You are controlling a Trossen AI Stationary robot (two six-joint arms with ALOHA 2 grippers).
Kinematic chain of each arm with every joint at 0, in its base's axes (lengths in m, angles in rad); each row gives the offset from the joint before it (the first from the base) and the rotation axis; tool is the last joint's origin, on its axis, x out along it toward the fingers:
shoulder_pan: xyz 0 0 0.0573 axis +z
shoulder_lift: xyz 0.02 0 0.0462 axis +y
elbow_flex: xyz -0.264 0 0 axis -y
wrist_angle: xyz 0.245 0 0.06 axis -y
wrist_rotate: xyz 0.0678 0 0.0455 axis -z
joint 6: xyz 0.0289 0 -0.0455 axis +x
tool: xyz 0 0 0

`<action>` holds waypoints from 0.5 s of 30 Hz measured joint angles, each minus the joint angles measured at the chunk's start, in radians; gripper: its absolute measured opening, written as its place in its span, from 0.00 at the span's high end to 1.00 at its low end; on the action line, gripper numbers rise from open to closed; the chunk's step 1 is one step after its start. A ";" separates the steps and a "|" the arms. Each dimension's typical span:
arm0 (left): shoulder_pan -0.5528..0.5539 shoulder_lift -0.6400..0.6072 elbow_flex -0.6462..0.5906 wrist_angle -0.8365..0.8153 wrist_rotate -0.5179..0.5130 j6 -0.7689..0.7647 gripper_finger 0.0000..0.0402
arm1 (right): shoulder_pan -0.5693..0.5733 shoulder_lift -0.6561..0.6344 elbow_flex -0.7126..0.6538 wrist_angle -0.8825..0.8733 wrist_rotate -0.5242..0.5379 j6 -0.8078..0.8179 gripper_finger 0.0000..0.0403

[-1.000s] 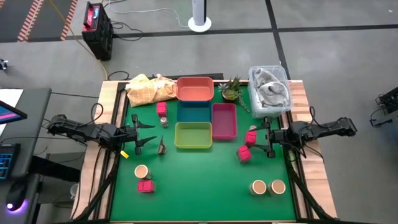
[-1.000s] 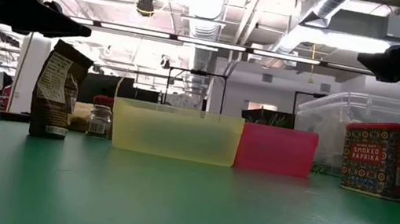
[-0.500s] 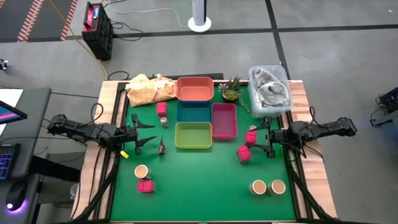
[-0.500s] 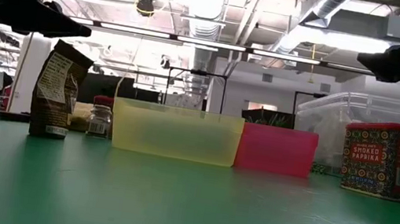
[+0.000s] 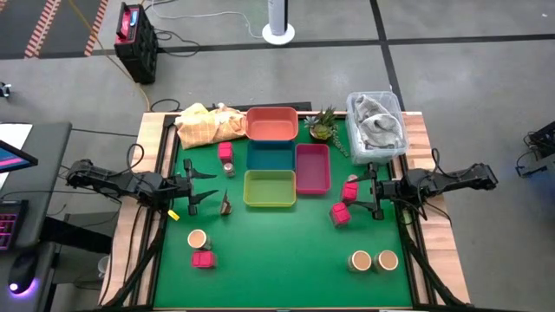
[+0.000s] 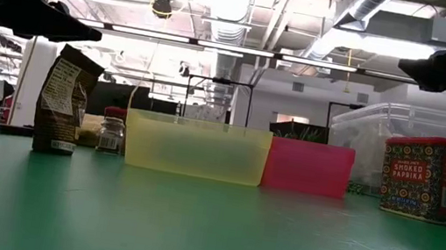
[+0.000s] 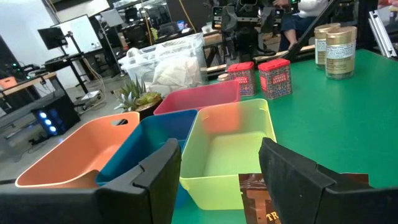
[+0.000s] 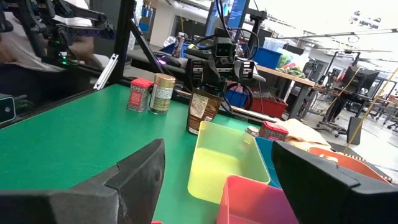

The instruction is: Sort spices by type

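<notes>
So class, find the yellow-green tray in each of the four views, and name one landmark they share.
High view: yellow-green tray, table centre.
Low view: centre, left of the pink tray.
Left wrist view: lower middle.
Right wrist view: centre.
Shared landmark: the pink tray adjoining it.

My two arms: black, slim, jointed.
Left arm and right arm trail dark cables; wrist views show matte, angular black fingers.

Four trays: orange, blue, pink, yellow. Around the yellow tray: four pink boxes, three tan-topped jars, one brown pouch, two small jars.
</notes>
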State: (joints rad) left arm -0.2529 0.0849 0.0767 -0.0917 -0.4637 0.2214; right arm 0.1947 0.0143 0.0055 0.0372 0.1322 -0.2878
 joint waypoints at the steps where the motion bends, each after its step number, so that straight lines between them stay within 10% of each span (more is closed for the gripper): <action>1: 0.000 0.000 0.000 0.000 0.000 0.000 0.49 | 0.000 0.000 0.000 0.000 0.000 0.000 0.20; 15: 0.000 0.000 0.000 0.010 0.000 0.000 0.49 | 0.000 0.000 0.000 0.000 0.000 0.000 0.20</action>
State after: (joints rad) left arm -0.2531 0.0849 0.0767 -0.0817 -0.4633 0.2214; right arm 0.1949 0.0146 0.0055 0.0372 0.1321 -0.2875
